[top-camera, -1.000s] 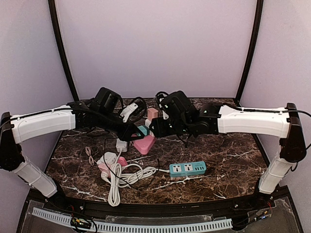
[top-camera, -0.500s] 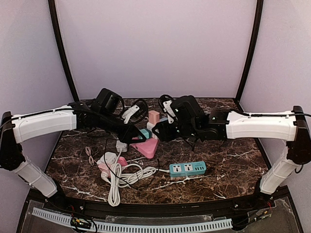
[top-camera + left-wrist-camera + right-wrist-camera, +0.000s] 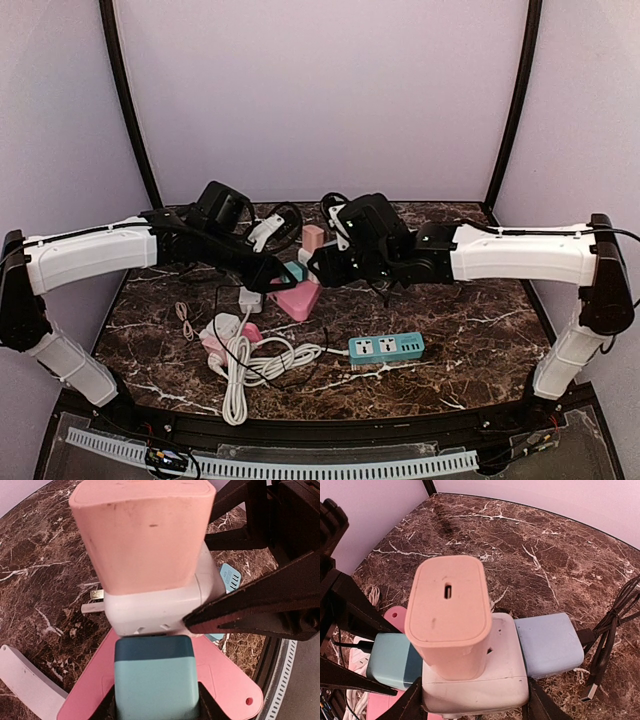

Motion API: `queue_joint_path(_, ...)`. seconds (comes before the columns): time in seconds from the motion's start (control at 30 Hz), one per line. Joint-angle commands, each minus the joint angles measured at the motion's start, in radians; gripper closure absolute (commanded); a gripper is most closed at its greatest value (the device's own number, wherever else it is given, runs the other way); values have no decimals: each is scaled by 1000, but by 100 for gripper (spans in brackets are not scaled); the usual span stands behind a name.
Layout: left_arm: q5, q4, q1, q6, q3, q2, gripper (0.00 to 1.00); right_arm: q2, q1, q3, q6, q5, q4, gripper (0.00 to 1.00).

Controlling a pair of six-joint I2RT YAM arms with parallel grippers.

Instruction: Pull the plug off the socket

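- A dark brown marble table (image 3: 470,320) fills the floor of a booth with plain lilac walls (image 3: 320,100); both arms reach in from the sides and meet near its middle.
- Nearest the bases, a coiled white cord (image 3: 245,365) lies left of centre. A teal power strip (image 3: 386,347) lies flat just to its right.
- Beyond them a flat pink piece (image 3: 298,298) is held up off the marble, and the cluster of plugs is directly over it.
- The left gripper (image 3: 155,707) is clamped on the teal plug (image 3: 154,680), with a dark finger on each flank. The plug's darker band meets one side face of the white socket cube (image 3: 475,687), so the plug sits in the socket.
- The right gripper (image 3: 475,705) is closed on the white socket cube itself, its fingers pressing two opposite sides.
- A pink plug (image 3: 449,610) stands upright on the cube's top face, with a small slot in its end.
- A pale blue plug (image 3: 547,645) sits against the cube on the side opposite the teal one.
- A black cable (image 3: 607,620) ending in a flat connector hangs in the air from the blue plug.
- From the top camera I cannot tell whether the cube touches the pink piece or hangs above it.
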Motion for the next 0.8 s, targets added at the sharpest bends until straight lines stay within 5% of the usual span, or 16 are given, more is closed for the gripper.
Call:
queue_joint_path(0.0, -39, 53, -3, 37, -1, -63, 99, 54, 5, 98, 30, 45, -53, 100)
queue_joint_path(0.27, -115, 50, -4, 61, -8, -91, 99, 75, 4, 148, 89, 102, -124, 100)
queue_joint_path(0.77, 24, 31, -4, 53, 15, -54, 99, 31, 2, 92, 10, 68, -38, 100)
